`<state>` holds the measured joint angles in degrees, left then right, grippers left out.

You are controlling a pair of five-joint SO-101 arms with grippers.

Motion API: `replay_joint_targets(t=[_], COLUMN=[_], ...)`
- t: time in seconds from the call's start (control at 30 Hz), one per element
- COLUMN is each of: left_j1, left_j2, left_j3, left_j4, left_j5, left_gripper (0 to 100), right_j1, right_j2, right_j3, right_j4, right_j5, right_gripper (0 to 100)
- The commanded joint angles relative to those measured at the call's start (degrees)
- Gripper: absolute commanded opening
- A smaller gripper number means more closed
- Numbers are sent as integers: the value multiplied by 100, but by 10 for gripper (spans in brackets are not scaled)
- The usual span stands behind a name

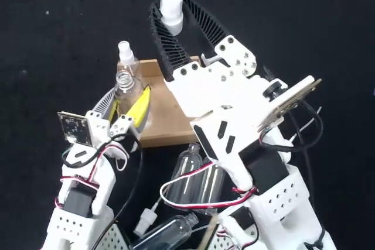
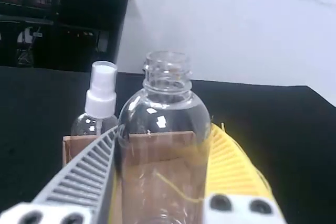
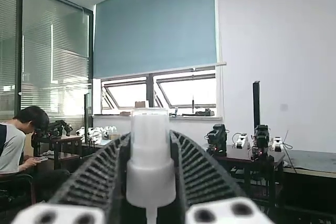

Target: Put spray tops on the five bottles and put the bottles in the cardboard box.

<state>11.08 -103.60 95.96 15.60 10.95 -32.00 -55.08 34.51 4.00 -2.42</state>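
Since the next move has to bring cap and neck together, what I watch is how the white plastic spray top (image 1: 171, 11) lies from the clear plastic bottle with the open threaded neck (image 1: 124, 81).

My left gripper (image 1: 130, 91), one finger grey and one yellow, is closed around that bottle's body. It holds the bottle upright over the near-left part of the brown cardboard box (image 1: 173, 122), with the mouth facing up and nothing over it. The left wrist view confirms it: the ribbed fingers (image 2: 86, 169) press on both sides of the bottle (image 2: 165, 119), and the neck stands above them.

My right gripper (image 1: 171, 5) is clamped on the spray top, and its black ribbed fingers hug the collar. In the high view the top sits beyond the box's far edge, well apart from the open neck and off to its right. From the right wrist view, the top (image 3: 150, 166) seems to have its head away from the wrist and its thin stem toward it.

I judge that the right arm must bring the top back over the mouth, stem down and in line with the bottle's upright axis.

A second clear bottle that already has a white sprayer (image 1: 125, 52) stands at the box's far-left corner. I cannot tell if it is inside.
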Motion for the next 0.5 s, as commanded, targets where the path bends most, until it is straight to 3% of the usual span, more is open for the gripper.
replay_joint_targets(t=[0.0,0.17,0.47], left_j1=[127,224,769], left_j2=[-114,-114,-114], left_j3=[145,145,145], left_j4=[-132,-167,-123], left_j5=[-316,-1284,-1301], left_gripper=[30,30,30], right_j1=[-167,-352,-580], right_j2=[189,347,347], right_j3=[-57,-75,-57], right_j4=[-176,-193,-308], right_j5=[-62,-62,-62], right_gripper=[14,15,16])
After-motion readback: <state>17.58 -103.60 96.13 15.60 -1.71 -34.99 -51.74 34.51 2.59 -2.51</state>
